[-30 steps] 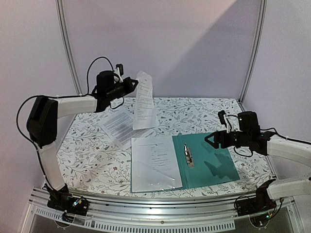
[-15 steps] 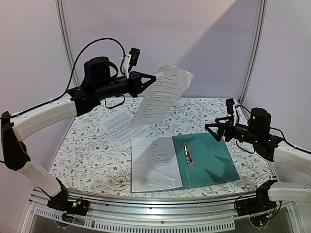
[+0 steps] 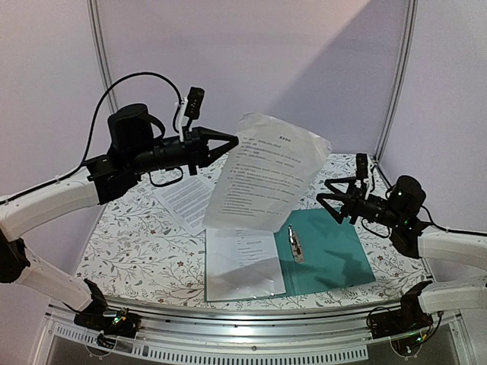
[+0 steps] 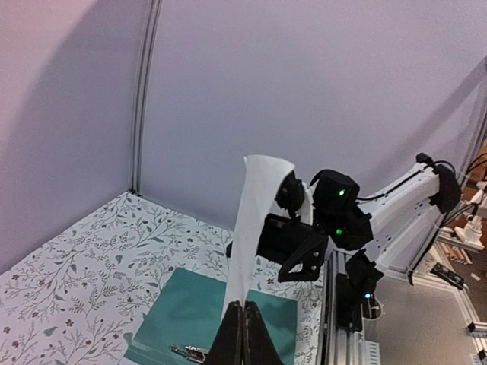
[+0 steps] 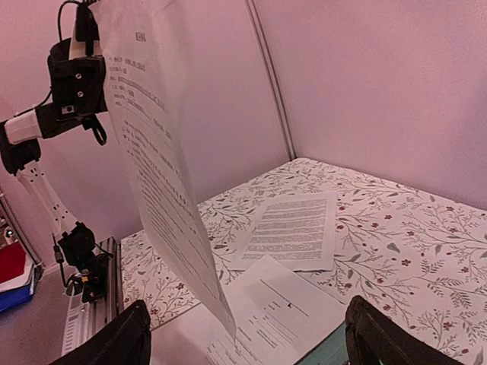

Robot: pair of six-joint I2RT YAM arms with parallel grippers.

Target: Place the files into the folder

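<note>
Top external: left tool [image 3: 232,139] clenched on raised sheet [image 3: 266,175], hanging above open folder [image 3: 335,251]. Right tool [image 3: 329,201] released, near its edge. Filed sheet [image 3: 243,262] lies inside; spare sheet [image 3: 183,199] waits on desk [image 3: 129,243]. Roughly one-third done.

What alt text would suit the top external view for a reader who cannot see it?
The left gripper holds a printed sheet by its edge above an open teal folder on a floral table. The right gripper hovers open; a second sheet lies in the folder, a third sheet behind it.
</note>
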